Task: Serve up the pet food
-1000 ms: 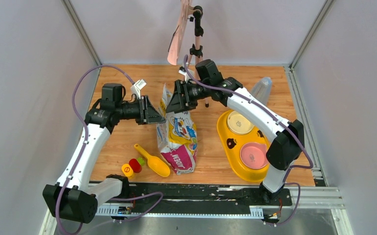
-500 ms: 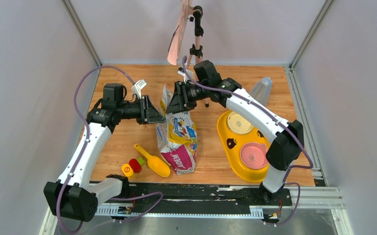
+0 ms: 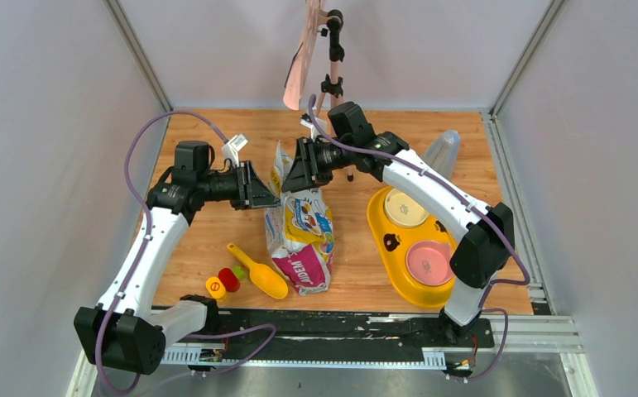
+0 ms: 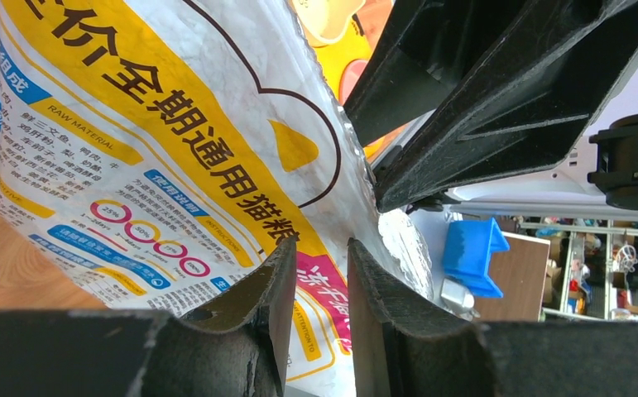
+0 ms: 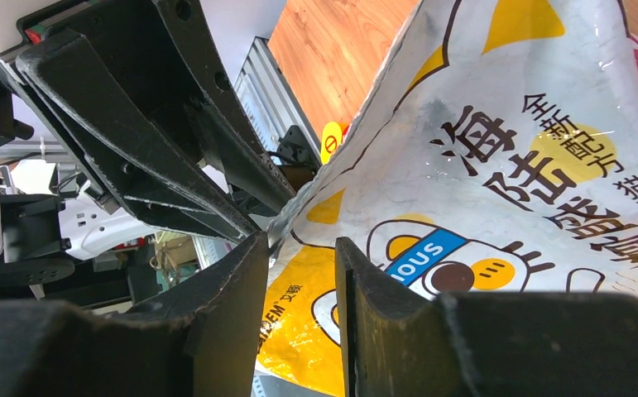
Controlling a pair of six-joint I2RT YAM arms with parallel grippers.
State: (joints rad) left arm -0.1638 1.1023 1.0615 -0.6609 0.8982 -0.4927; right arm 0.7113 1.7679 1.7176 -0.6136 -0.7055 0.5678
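Reaching the top lip of the printed bag (image 4: 150, 141) from opposite sides, the left pincer (image 4: 317, 273) and the right pincer (image 5: 301, 273) each have their fingers parted, not clamped on the film, the two tips almost facing across the mouth. The bag stands upright near the middle of the table (image 3: 216, 141), its mouth creased and barely parted. No pet food shows in any view. It is most likely all inside the bag, and none lies in the yellow double feeder (image 3: 379, 222) to the right, whose cream and pink bowls look bare. A yellow scoop (image 3: 259, 271) lies on the wood just left of the bag's foot, with neither arm near it. Pulling the lip apart seems the step ahead, and that is where it could fail. Both grips would sit on slick film close to its edge, so one side may slide free. An uneven pull could also tip the standing bag and spill kibble across the wood, or tear the film.
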